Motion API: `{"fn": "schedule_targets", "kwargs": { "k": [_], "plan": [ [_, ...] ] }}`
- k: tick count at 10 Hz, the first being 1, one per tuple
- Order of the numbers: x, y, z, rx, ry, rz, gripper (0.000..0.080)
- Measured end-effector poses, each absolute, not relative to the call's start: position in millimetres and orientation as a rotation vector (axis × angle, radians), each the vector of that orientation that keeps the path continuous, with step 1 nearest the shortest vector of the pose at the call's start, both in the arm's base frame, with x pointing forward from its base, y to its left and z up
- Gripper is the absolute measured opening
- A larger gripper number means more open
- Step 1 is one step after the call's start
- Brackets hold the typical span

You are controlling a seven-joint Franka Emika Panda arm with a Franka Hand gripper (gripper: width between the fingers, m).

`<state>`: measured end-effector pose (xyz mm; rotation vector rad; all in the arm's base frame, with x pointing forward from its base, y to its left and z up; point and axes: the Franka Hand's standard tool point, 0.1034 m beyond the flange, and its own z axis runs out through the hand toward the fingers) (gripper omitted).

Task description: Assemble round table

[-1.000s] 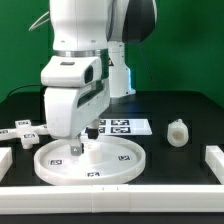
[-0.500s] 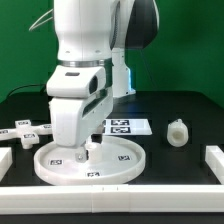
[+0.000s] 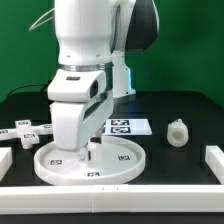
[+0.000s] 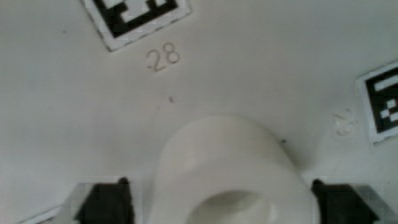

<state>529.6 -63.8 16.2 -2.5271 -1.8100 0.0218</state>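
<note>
The large rimmed round disc (image 3: 128, 160) lies flat near the table's front, its tags facing up. At its middle stands the short cylindrical leg (image 4: 222, 160), upright on the disc's surface (image 4: 107, 110). My gripper (image 4: 222, 205) has come straight down over it, one dark finger (image 4: 103, 200) on each side of the leg, closing on it. In the exterior view the arm's white hand hides part of the leg (image 3: 92, 150). A small white piece (image 3: 177, 132), probably the foot piece, sits apart on the black table at the exterior view's right.
The marker board (image 3: 128, 126) lies behind the disc. A small tagged white piece lies at the exterior view's left. Plain white blocks (image 3: 213, 158) stand along the front corners and the front edge.
The hand dropped lower over the middle of the disc and shifted slightly to the exterior view's right. Its fingers closed in on the leg.
</note>
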Motion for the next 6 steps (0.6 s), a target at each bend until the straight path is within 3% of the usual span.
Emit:
{"fn": "schedule_targets", "kwargs": {
  "k": [6],
  "plan": [
    [529.7, -63.9, 16.3, -2.527, -1.810, 0.022, 0.0404]
  ]
}}
